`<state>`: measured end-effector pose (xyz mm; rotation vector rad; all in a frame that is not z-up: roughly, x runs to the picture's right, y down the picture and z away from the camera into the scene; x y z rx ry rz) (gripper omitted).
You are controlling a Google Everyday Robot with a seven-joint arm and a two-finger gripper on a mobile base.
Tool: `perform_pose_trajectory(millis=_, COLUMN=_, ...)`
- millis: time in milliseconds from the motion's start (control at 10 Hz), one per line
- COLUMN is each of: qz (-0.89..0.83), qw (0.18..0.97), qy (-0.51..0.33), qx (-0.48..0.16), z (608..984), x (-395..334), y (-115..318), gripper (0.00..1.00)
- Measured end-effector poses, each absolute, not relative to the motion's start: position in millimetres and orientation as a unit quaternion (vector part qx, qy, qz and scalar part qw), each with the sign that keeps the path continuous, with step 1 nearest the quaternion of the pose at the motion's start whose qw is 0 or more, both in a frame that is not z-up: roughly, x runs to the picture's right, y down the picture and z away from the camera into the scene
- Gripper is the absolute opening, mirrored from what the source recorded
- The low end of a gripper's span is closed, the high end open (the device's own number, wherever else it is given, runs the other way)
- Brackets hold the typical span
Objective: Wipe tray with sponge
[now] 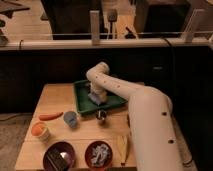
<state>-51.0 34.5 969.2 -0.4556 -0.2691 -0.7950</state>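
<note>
The dark green tray [85, 102] lies at the back middle of the wooden table. The pale blue and whitish sponge [96, 97] rests on the tray's floor, under the arm's end. My gripper [97, 91] comes down from the white arm onto the sponge, inside the tray near its middle. The arm reaches in from the lower right and covers the tray's right part.
In front of the tray stand a small blue cup [70, 118] and a small dark metal cup [101, 115]. A red-orange carrot-like item [50, 116] and an orange-filled cup [40, 130] are at the left. Two dark red bowls [60, 156] [98, 154] sit at the front edge. A yellow item [123, 148] lies by the arm.
</note>
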Motion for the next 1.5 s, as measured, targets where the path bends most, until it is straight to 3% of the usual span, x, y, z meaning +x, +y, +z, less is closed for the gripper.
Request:
perform_pose_trajectory(millis=600, qz=-0.437, qw=0.862, qy=-0.158, qx=-0.201, z=948, x=-110, y=47, gripper=0.68)
perform_pose_trajectory(millis=1000, qz=-0.446, qw=0.856, qy=-0.154, qx=-0.209, z=938, x=-85, y=64, gripper=0.68)
perform_pose_trajectory(millis=1500, qz=-0.409, qw=0.877, qy=-0.125, qx=-0.219, z=959, x=-44, y=48, gripper=0.68)
